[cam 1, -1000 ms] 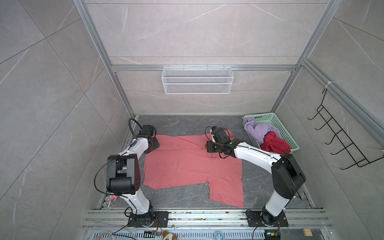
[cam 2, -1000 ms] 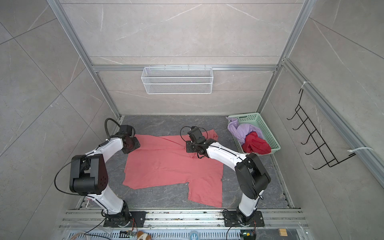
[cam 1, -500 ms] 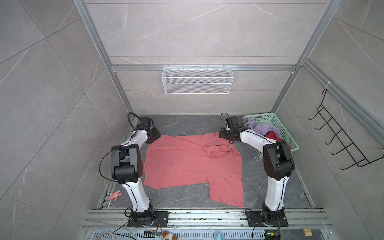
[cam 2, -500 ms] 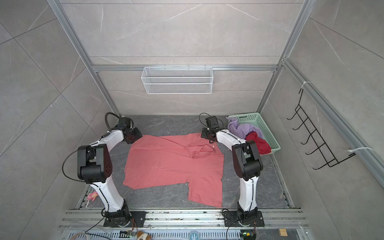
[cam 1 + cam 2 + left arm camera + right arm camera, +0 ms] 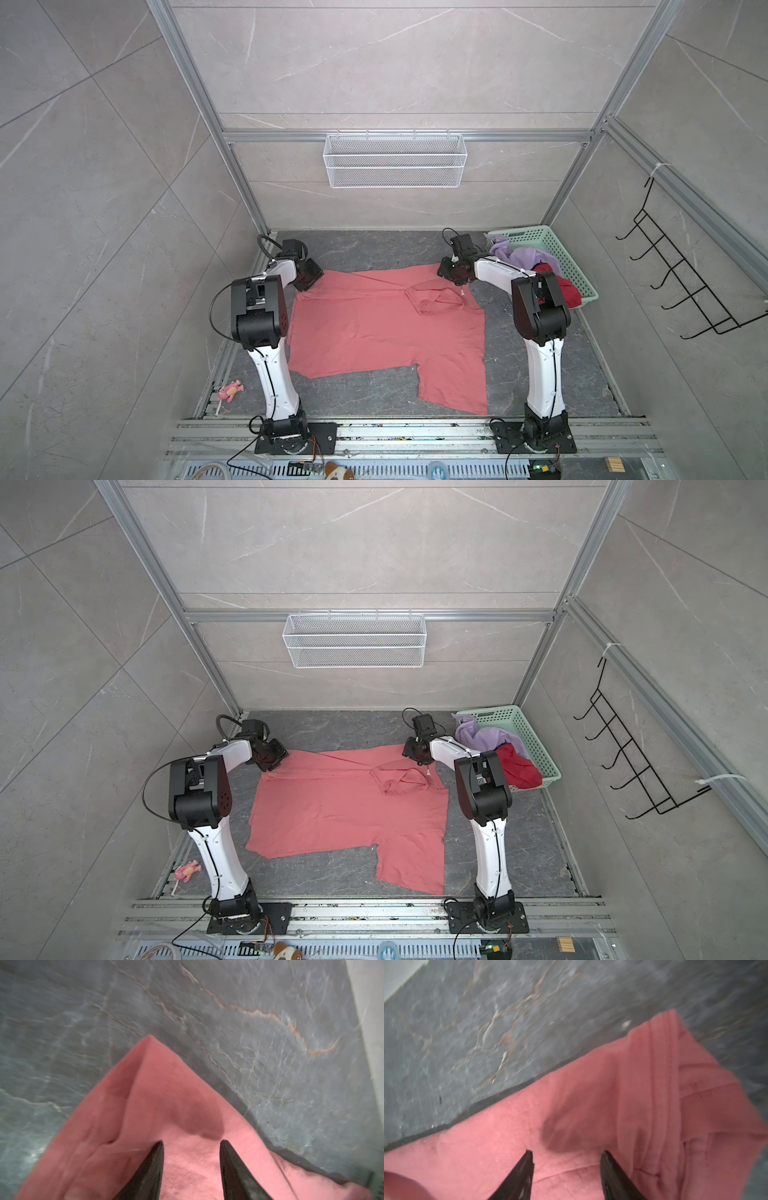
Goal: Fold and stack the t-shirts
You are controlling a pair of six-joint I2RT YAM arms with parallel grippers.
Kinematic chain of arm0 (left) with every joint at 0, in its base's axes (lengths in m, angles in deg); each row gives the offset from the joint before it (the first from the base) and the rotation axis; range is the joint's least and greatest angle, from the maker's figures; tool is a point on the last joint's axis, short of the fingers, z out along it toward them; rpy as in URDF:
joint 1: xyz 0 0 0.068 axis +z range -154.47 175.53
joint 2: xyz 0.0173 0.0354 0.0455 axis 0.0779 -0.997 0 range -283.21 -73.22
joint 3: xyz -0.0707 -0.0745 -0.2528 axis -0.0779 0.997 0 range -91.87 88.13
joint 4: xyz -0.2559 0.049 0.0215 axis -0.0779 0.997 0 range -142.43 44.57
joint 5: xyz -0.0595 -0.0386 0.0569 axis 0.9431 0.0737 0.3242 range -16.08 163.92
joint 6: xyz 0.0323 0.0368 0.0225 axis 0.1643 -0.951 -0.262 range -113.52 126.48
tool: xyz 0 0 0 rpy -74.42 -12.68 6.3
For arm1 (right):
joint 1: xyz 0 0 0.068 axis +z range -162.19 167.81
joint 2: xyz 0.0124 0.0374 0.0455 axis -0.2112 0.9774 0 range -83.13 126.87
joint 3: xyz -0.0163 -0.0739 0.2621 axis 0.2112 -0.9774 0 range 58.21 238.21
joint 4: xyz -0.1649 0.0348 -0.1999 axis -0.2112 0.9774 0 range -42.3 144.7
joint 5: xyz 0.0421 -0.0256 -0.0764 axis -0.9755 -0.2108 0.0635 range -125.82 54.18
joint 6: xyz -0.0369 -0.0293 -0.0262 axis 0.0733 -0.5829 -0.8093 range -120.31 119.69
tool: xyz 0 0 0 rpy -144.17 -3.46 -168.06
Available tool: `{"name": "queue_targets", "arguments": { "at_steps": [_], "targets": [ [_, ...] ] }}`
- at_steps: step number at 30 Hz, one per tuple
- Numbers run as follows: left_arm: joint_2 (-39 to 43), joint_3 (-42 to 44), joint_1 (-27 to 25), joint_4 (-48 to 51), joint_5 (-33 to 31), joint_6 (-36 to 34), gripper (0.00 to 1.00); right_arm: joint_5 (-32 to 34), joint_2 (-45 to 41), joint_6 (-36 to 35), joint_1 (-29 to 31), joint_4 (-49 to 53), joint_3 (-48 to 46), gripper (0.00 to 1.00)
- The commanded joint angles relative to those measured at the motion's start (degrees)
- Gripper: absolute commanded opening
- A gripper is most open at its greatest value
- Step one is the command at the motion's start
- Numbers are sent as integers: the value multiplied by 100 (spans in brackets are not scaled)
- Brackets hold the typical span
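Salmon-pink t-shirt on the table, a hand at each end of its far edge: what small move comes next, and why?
Likely close both hands on the cloth. The left hand and right hand hang open at the far edge of the salmon-pink t-shirt, fabric beneath them but unpinched. The collar lies bunched by the right hand; a grip at both ends could pull it smooth.

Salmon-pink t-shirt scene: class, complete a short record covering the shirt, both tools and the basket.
shirt: salmon-pink t-shirt spread on the table, collar area bunched, unfolded
left arm: left tool open over the shirt's far left corner
right arm: right tool open over the far right edge by the collar
basket: green basket holds lilac t-shirt and red t-shirt
stack: none yet
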Motion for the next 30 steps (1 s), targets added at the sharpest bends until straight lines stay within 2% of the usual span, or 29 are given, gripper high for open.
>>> {"name": "queue_targets", "arguments": {
  "at_steps": [1,5,10,18,24,27,30],
  "targets": [
    [-258,71,267,11,-18,269,47,140,192,234,-273,461,-272,54],
    [-386,150,272,-114,87,393,47,43,240,309,-292,379,-341,52],
    [-484,83,272,-162,135,389,46,-102,434,222,-288,449,-4,52],
    [-1036,-1193,292,248,239,146,46,-247,919,203,-287,726,978,52],
    [-1363,-1926,314,370,357,200,46,-334,1617,163,-290,1118,2280,52],
    [-1171,-2037,374,353,435,149,46,-370,1521,110,-288,1112,2483,52],
    [-579,-1899,436,139,544,-121,46,-470,1092,-131,-289,1059,2441,52]
  ]
}}
